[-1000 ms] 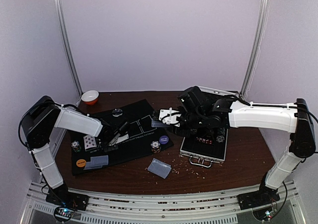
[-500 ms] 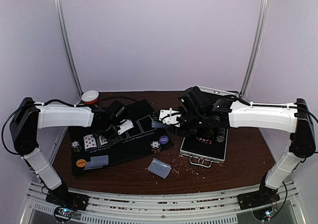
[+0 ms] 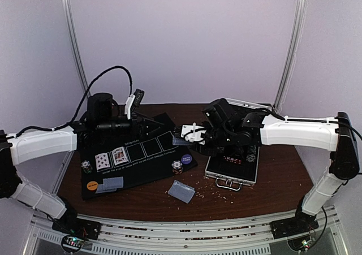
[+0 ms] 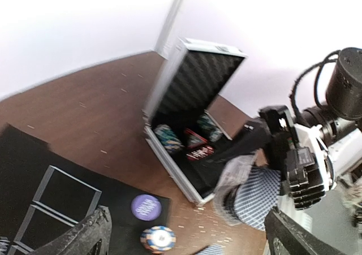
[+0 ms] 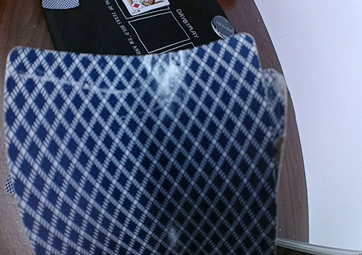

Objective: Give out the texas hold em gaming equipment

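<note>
While the right gripper point(image 3: 188, 135) is clamped on a glossy pack of cards point(image 5: 141, 153) with a blue diamond pattern, above the right edge of the flat black mat point(image 3: 150, 165), the left gripper point(image 4: 189, 233) hangs over the mat's far edge, its fingers wide apart.

Open case point(image 4: 192, 85) and a held card pack point(image 4: 255, 191), seen across the mat point(image 4: 62, 210)

The left gripper point(image 4: 189, 235) stands spread wide and empty. On the mat's right corner, a purple disc point(image 4: 146, 207) sits just beside a striped chip stack point(image 4: 158, 238). Further right, the case holds chips point(image 4: 168, 137), and the right gripper point(image 4: 249, 153) grips the blurred, blue-checked pack.
</note>
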`<move>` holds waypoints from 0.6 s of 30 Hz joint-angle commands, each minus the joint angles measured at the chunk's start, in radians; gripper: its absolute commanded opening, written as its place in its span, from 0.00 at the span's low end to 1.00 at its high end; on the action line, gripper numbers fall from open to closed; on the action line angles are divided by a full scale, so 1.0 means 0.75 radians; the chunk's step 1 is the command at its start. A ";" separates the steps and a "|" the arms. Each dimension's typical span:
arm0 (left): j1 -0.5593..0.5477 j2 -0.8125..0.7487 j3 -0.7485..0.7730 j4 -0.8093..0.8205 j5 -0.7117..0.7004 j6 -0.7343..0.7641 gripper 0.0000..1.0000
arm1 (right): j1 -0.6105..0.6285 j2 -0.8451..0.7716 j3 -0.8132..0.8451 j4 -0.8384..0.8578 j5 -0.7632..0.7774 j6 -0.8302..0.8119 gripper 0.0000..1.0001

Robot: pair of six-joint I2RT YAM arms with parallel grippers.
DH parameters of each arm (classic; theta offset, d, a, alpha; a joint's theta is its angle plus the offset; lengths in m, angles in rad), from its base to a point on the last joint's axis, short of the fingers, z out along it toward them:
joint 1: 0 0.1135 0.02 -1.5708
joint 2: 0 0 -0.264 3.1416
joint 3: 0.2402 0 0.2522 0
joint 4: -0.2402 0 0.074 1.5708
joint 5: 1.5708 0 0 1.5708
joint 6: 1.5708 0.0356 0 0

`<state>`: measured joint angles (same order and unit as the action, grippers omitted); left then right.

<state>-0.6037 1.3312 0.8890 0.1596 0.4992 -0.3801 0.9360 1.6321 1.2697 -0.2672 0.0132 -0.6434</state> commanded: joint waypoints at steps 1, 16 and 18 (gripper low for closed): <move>-0.054 0.101 0.014 0.198 0.206 -0.149 0.98 | -0.002 -0.013 0.023 0.018 -0.021 0.016 0.42; -0.110 0.323 0.107 0.248 0.271 -0.241 0.70 | 0.006 -0.003 0.020 0.035 -0.036 0.028 0.42; -0.109 0.319 0.120 0.198 0.269 -0.210 0.56 | 0.006 -0.002 0.015 0.037 -0.032 0.028 0.42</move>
<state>-0.6827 1.5723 0.9363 0.3096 0.6727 -0.5621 0.9363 1.6325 1.2697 -0.2558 -0.0086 -0.6384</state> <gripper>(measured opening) 0.661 0.424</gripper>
